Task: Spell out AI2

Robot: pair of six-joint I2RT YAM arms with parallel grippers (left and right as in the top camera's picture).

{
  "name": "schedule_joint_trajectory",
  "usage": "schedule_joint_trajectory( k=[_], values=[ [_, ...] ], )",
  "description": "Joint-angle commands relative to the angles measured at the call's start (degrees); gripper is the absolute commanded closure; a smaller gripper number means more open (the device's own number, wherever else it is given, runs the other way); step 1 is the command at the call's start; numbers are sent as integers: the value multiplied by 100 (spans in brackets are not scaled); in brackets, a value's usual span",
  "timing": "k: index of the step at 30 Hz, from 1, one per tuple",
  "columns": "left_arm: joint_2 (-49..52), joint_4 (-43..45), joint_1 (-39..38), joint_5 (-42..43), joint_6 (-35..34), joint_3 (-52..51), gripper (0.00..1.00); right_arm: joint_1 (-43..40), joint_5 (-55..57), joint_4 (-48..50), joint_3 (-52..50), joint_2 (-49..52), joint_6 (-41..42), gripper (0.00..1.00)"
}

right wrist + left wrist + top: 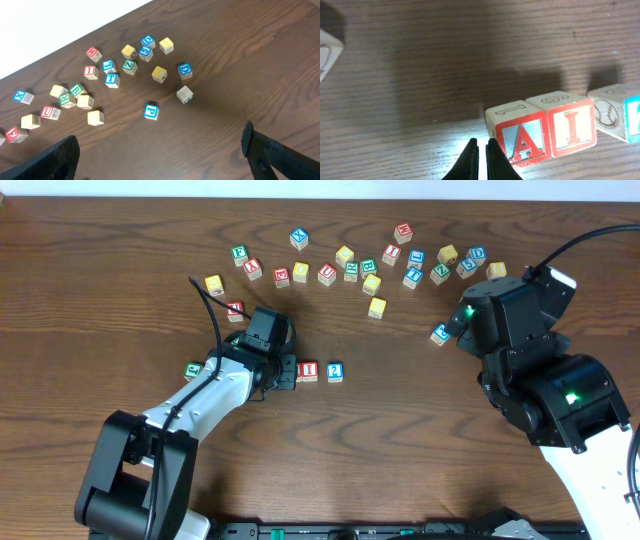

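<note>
The main risk now is the left hand (481,150) itself. Its fingers (469,161) are almost closed, w/ only a thin slit between them and nothing held. The tips stand just beside the A block (522,139), on its free side. If the hand slides to its right, or turns while it lifts, it can push the A block. Bc the A block touches the I block (571,127), the whole row then shifts or twists, and the word reads badly. We think a straight lift away from the row is the safe way out. The cable (212,315) of this arm runs behind the hand; we cannot tell if it can catch smth.

The right hand (160,160) is wide open, holds nothing and is well apart from the row, so we see no danger from there. Most spare blocks (350,265) lie well ahead of both hands.

The word looks complete. A, I and then the 2 block (335,372) stand in one line that starts at the left fingertips and goes to the hand's right. A and I have red letters on pale wood; the 2 is blue. Between I and 2 there is a clear gap. The row is approx. straight and the letters are upright.
</note>
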Motion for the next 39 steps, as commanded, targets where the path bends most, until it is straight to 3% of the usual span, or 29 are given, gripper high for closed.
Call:
schedule_joint_trajectory(
  k=[1, 21, 39],
  values=[
    [76, 20, -15, 245, 227, -46, 92, -31, 26, -22, -11, -81, 55, 1],
    [76, 205, -308, 258, 269, -46, 92, -31, 26, -26, -11, -81, 52, 1],
    [68, 125, -306, -225, 267, -46, 92, -33, 39, -46, -13, -79, -212, 1]
  ],
)
